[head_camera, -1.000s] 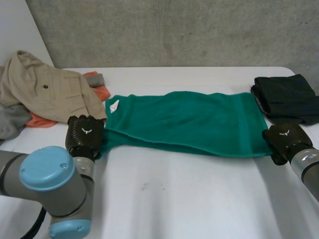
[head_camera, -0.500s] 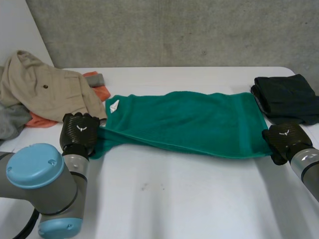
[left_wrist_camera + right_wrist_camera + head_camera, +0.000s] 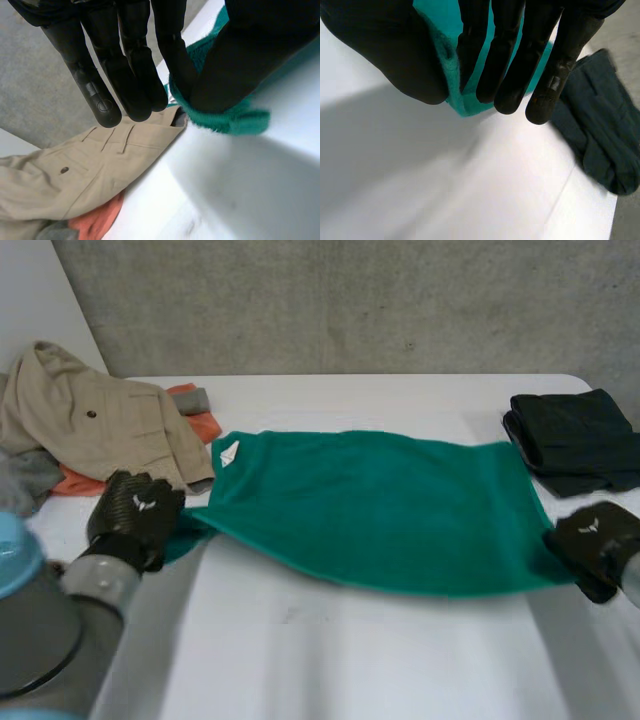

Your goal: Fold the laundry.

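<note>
Both hands have drawn back toward us and spread apart since a second ago. The near edge of the green towel (image 3: 375, 505) has come with them, so the cloth now spreads broader from near to far.

Nearest to us, the left hand (image 3: 135, 515) pinches the towel's near-left corner between thumb and one finger, the other fingers straight beside it. The right hand (image 3: 598, 540) grips the near-right corner the same way, thumb under and fingers over the bunched edge. Between them the near edge sags slightly above the white table (image 3: 350, 650).

What we think matters for the next move is that the towel's long axis runs left to right, straight across from one hand to the other. Its loose bulk lies on the far side of both hands, and each hand is nearest its own corner. We judge that a fold would carry the near edge away from us.

Farther on, the far edge rests flat, with a white tag (image 3: 229, 451) at its far-left corner. Just beyond that corner on the left lie a beige garment (image 3: 100, 415) and an orange cloth (image 3: 85, 483). A dark folded garment (image 3: 575, 440) sits just off the far-right corner.
</note>
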`<state>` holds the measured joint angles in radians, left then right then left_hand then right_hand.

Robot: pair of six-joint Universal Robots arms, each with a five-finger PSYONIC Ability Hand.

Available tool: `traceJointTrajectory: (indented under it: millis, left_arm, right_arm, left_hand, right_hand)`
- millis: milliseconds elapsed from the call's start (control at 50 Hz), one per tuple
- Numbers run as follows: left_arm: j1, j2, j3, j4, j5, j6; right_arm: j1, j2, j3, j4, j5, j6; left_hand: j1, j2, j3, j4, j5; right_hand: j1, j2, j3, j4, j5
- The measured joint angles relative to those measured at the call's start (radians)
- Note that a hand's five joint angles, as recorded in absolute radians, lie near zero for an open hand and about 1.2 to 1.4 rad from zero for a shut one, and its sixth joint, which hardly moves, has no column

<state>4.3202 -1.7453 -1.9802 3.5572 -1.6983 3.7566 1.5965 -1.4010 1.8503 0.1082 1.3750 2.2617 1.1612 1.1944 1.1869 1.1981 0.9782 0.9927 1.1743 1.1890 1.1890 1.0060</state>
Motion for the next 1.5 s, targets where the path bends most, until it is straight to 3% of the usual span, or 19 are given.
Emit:
traceJointTrajectory:
  millis: [80, 180, 240, 360, 500, 520, 560, 580, 620, 760, 1000, 1200, 1280, 1340, 1500]
  left_arm:
    - [0.0, 0.17, -0.068, -0.222, 0.037, 0.067]
    - [0.013, 0.28, -0.119, -0.44, 0.096, 0.123]
    - [0.032, 0.296, -0.126, -0.46, 0.115, 0.133]
    - [0.075, 0.238, -0.092, -0.31, 0.134, 0.136]
    - [0.06, 0.076, 0.005, -0.122, 0.132, 0.137]
    - [0.047, 0.034, 0.032, -0.096, 0.13, 0.136]
    - [0.025, -0.008, 0.056, -0.083, 0.128, 0.132]
    - [0.025, -0.008, 0.056, -0.083, 0.128, 0.132]
    - [-0.001, -0.026, 0.06, -0.098, 0.127, 0.126]
    - [-0.009, 0.017, -0.005, -0.147, 0.13, 0.106]
    - [0.075, -0.016, -0.1, -0.125, 0.169, 0.09]
    - [0.114, -0.13, -0.086, 0.016, 0.2, 0.096]
    - [0.114, -0.166, -0.068, 0.042, 0.202, 0.097]
    - [0.115, -0.189, -0.051, 0.052, 0.201, 0.098]
    - [0.137, -0.146, -0.037, 0.048, 0.196, 0.099]
  right_arm:
    - [-0.064, -0.101, 0.023, 0.224, -0.003, -0.183]
    - [-0.136, -0.152, 0.049, 0.336, -0.019, -0.312]
    - [-0.153, -0.158, 0.054, 0.342, -0.033, -0.336]
    - [-0.154, -0.114, 0.04, 0.272, -0.052, -0.308]
    - [-0.088, 0.008, -0.039, 0.158, -0.013, -0.198]
    - [-0.063, 0.037, -0.063, 0.137, 0.009, -0.171]
    - [-0.032, 0.065, -0.089, 0.115, 0.041, -0.142]
    - [-0.032, 0.065, -0.089, 0.115, 0.041, -0.142]
    - [-0.009, 0.08, -0.105, 0.094, 0.073, -0.121]
    - [-0.002, 0.078, -0.097, 0.052, 0.092, -0.115]
    - [-0.005, 0.076, -0.087, -0.001, 0.085, -0.074]
    - [-0.007, 0.082, -0.075, -0.016, 0.084, -0.056]
    - [-0.008, 0.083, -0.064, -0.023, 0.085, -0.056]
    - [-0.011, 0.083, -0.058, -0.029, 0.085, -0.056]
    - [-0.041, 0.071, -0.048, -0.024, 0.085, -0.062]
  left_hand:
    - [0.0, 0.0, 0.0, 0.001, 0.0]
    - [0.0, 0.001, 0.002, 0.001, 0.0]
    - [0.0, 0.003, 0.004, 0.001, 0.0]
    - [0.0, 0.003, 0.004, 0.002, 0.0]
    - [0.0, 0.003, 0.004, 0.002, 0.0]
    - [-0.049, -0.05, -0.048, -0.053, -0.04]
    - [-0.44, -0.428, -0.4, -0.414, -0.373]
    - [-0.44, -0.428, -0.4, -0.414, -0.373]
    - [-0.673, -0.68, -0.666, -0.685, -0.643]
    - [-0.705, -0.752, -0.74, -0.767, -0.722]
    - [-0.705, -0.752, -0.74, -0.767, -0.721]
    - [-0.654, -0.679, -0.672, -0.679, -0.632]
    - [-0.384, -0.443, -0.436, -0.445, -0.402]
    - [-0.049, -0.108, -0.105, -0.11, -0.071]
    - [-0.011, -0.001, 0.0, -0.002, 0.003]
  right_hand:
    - [0.0, 0.0, 0.0, 0.0, 0.0]
    - [0.0, 0.0, 0.0, 0.0, 0.0]
    - [0.0, 0.0, 0.0, 0.0, 0.0]
    - [0.0, 0.0, 0.0, 0.0, 0.0]
    - [0.0, 0.0, 0.0, 0.0, 0.0]
    - [0.0, 0.0, 0.0, 0.0, 0.0]
    - [0.0, 0.0, 0.0, 0.0, 0.0]
    - [0.0, 0.0, 0.0, 0.0, 0.0]
    - [0.0, 0.0, 0.0, 0.0, 0.0]
    - [0.0, 0.0, 0.0, 0.0, 0.0]
    - [0.0, 0.0, 0.0, 0.0, 0.0]
    - [0.0, 0.0, 0.0, 0.0, 0.0]
    - [0.0, 0.0, 0.0, 0.0, 0.0]
    - [0.0, 0.0, 0.0, 0.0, 0.0]
    - [0.0, 0.0, 0.0, 0.0, 0.0]
